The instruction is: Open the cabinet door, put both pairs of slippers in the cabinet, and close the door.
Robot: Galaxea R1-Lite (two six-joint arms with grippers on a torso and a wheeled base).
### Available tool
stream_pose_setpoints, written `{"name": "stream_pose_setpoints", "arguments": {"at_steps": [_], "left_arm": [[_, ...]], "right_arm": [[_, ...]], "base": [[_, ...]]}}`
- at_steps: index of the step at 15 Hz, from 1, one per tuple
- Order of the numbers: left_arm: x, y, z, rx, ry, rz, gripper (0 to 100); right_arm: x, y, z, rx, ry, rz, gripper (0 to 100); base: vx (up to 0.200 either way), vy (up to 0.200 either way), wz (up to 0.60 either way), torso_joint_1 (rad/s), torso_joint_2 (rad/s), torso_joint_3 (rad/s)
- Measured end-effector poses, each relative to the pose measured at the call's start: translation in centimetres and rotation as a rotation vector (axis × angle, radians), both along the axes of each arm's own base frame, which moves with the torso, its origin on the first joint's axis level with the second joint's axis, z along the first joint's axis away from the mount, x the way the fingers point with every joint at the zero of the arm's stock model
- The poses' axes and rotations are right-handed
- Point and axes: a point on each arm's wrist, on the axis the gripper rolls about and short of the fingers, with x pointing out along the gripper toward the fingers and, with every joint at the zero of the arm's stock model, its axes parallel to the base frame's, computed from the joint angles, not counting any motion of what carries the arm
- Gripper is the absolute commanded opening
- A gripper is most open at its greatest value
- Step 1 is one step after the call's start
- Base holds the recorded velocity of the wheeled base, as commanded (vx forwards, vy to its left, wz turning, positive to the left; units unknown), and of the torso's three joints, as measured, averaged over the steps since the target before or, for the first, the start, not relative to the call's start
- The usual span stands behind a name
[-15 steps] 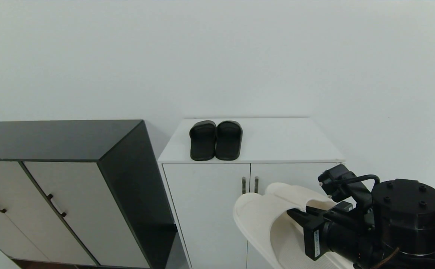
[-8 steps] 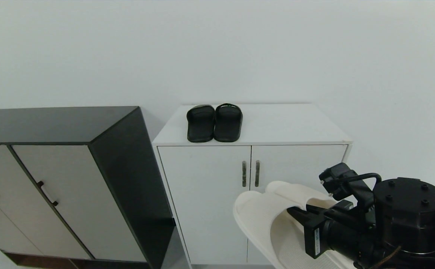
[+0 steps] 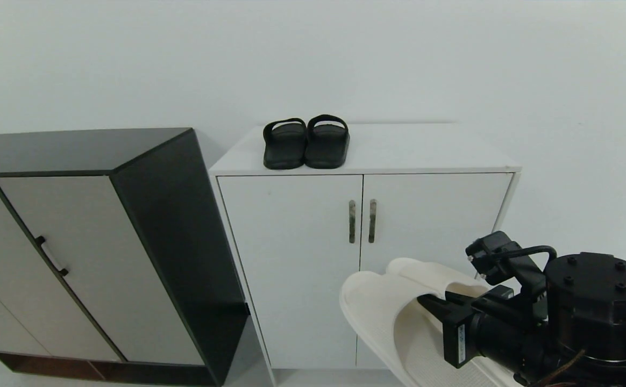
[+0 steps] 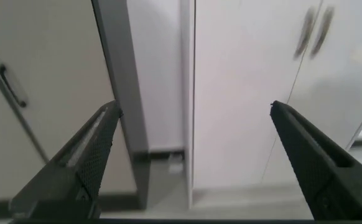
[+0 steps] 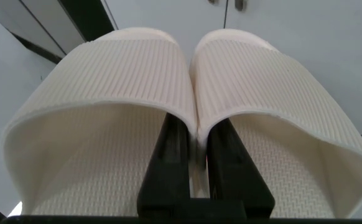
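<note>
White slippers [image 5: 131,81] sit clenched in right end effector [image 5: 196,144]; left end effector [image 4: 194,109] gapes wide.

We find both doors [image 3: 291,258] of the cabinet [image 3: 431,148] shut, barring its inside. The handles [image 3: 351,221] at the middle seam stand free. The black slippers [image 3: 306,143] take the top's front edge, left of middle; its right half is bare. The white slippers [image 3: 393,312] hang before the right door's lower part. A dark cabinet [image 3: 178,252] crowds its left side.

white slippers [image 5: 137,81]: ribbed, matt | black slippers [image 3: 306,144]: smooth, matt, rubbery | cabinet [image 3: 291,258]: smooth matt white | handles [image 3: 351,221]: metal | dark cabinet [image 3: 178,231]: glossy side
</note>
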Motion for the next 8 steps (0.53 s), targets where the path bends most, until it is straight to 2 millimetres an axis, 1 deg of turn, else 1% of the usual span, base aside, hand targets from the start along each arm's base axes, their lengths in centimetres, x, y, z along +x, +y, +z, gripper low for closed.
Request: {"name": "stream_pose_setpoints", "arguments": {"at_steps": [1,3,4,6,8], "left_arm": [[-0.4,0.0,2.1,-0.021,-0.042,-0.026,100],[-0.1,-0.2,5.2,-0.041,-0.039,-0.131,100],[0.7,-0.3,6.5,-0.045,-0.006,-0.207,100],[2.7,-0.6,8.2,-0.052,0.063,-0.331,100],[5.6,-1.0,9.6,-0.061,0.116,-0.43,100]], "right_arm": [[0.0,0.0,0.0,0.0,0.0,-0.001,0],[0.0,0.0,0.0,-0.002,0.001,0.0,0],[-0.1,-0.1,-0.2,-0.008,0.005,0.0,0],[-0.1,-0.2,-0.3,-0.011,0.008,-0.001,0],[-0.2,-0.3,-0.5,-0.017,0.011,-0.002,0]], "base": [[0.0,0.0,0.0,-0.163,0.48,0.32],[0.0,0.0,0.0,-0.146,0.47,0.327],[0.0,0.0,0.0,-0.124,0.47,0.339],[0.0,0.0,0.0,-0.11,0.46,0.342],[0.0,0.0,0.0,-0.09,0.45,0.356]]}}
